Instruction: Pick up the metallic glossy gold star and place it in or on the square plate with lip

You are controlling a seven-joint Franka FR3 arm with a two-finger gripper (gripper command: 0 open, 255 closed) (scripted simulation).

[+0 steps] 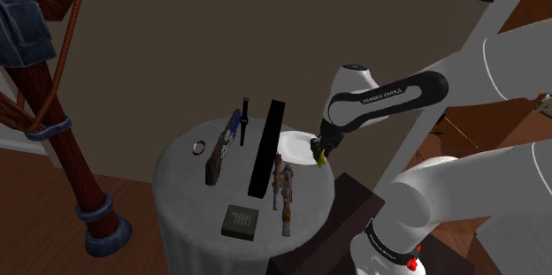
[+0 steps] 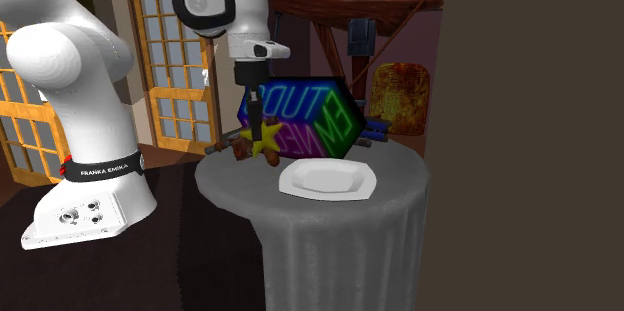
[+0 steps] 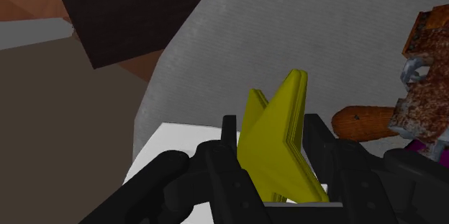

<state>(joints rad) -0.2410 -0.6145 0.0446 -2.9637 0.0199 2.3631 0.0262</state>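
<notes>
Inside my gripper (image 3: 271, 124), pinched across its 2 flat faces, the gold star (image 3: 279, 154) seems stiff, light, slippery; in the second exterior view the square plate (image 2: 298, 187) lies at its 4 o'clock.

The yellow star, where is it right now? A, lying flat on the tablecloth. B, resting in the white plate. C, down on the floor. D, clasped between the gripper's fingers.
D: the wrist view shows the star clasped between the black fingers of the gripper, with the white plate beyond it.
</notes>
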